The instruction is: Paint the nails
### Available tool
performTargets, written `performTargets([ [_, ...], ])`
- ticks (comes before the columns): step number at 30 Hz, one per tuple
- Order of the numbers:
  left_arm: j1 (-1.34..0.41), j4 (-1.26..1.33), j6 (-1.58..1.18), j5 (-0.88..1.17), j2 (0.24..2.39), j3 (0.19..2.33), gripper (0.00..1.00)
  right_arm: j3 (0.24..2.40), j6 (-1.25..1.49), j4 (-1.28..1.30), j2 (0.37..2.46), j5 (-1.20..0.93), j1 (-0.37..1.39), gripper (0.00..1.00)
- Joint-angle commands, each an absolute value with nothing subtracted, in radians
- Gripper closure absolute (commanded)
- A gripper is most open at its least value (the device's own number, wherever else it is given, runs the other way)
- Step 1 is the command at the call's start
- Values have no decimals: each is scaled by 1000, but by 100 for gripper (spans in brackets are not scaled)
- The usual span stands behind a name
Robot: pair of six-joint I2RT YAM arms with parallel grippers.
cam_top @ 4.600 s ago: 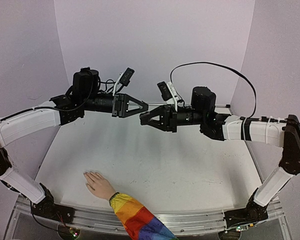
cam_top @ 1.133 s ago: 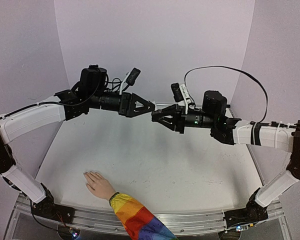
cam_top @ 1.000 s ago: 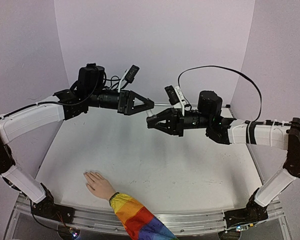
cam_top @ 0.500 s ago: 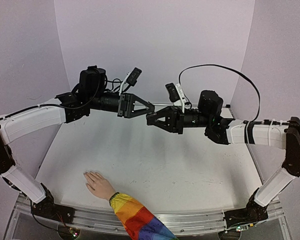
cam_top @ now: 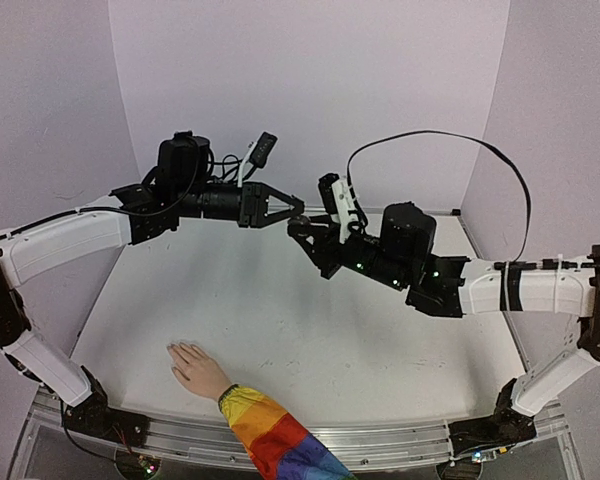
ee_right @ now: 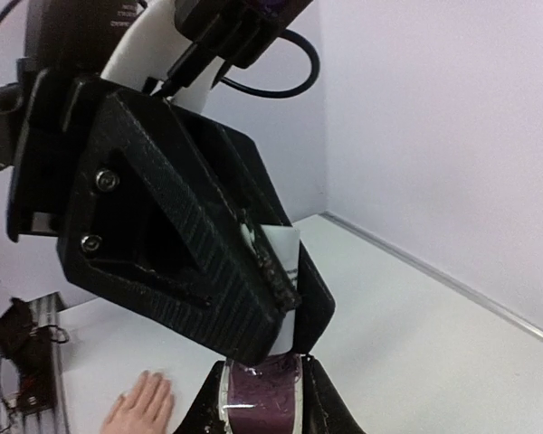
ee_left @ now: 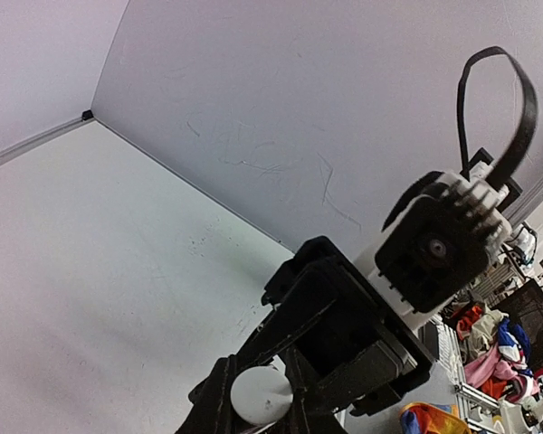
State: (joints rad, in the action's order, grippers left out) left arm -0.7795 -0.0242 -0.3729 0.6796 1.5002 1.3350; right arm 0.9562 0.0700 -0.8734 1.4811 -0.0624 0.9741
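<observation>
Meeting in mid-air above the desk point(cam_top: 280, 320), both pincers tip to tip. Right pincer point(cam_top: 302, 228) is clamped around a small bottle point(ee_right: 262, 398) of dark purple liquid. Left pincer point(cam_top: 292, 207) is closed tight on the bottle's white cap point(ee_left: 261, 395). Pale hand point(cam_top: 198, 370) lies flat, palm down, at the near-left of the desk, with a rainbow sleeve point(cam_top: 270, 440) trailing off the front edge. The nails point(cam_top: 176, 349) point away from the arm bases, well apart from both pincers; they are too small to judge for polish.
</observation>
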Motion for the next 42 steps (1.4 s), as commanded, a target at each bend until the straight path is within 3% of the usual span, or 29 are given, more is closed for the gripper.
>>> performTargets([
  [1, -798, 6, -392, 690, 1526, 1393, 100, 1008, -80, -905, 1475, 221, 1022, 100],
  [4, -798, 6, -387, 689, 1524, 1393, 99, 1024, -65, -904, 1494, 141, 1021, 100],
  [5, -798, 6, -387, 689, 1522, 1391, 92, 1025, -63, -905, 1494, 112, 1018, 100],
  [11, -794, -109, -332, 654, 1467, 1372, 21, 1002, -18, -895, 1476, -197, 939, 100],
  [12, -794, -170, -308, 624, 1458, 1390, 14, 997, -13, -887, 1474, -255, 920, 100],
  [14, -791, -309, -275, 563, 1453, 1458, 9, 1001, -21, -853, 1473, -341, 902, 100],
  [22, -744, -455, -328, 642, 1429, 1513, 8, 1067, -62, -732, 1519, -446, 900, 100],
  [27, -745, -508, -321, 655, 1448, 1538, 24, 1092, -54, -730, 1542, -454, 900, 100],
  [34, -744, -615, -278, 682, 1469, 1584, 20, 1098, -52, -723, 1541, -441, 900, 100],
  [37, -745, -637, -272, 678, 1485, 1596, 26, 1102, -49, -720, 1547, -442, 900, 100],
  [39, -745, -643, -277, 674, 1497, 1605, 39, 1107, -48, -719, 1551, -446, 899, 100],
  [42, -746, -645, -277, 669, 1508, 1613, 47, 1112, -48, -718, 1552, -448, 900, 100],
])
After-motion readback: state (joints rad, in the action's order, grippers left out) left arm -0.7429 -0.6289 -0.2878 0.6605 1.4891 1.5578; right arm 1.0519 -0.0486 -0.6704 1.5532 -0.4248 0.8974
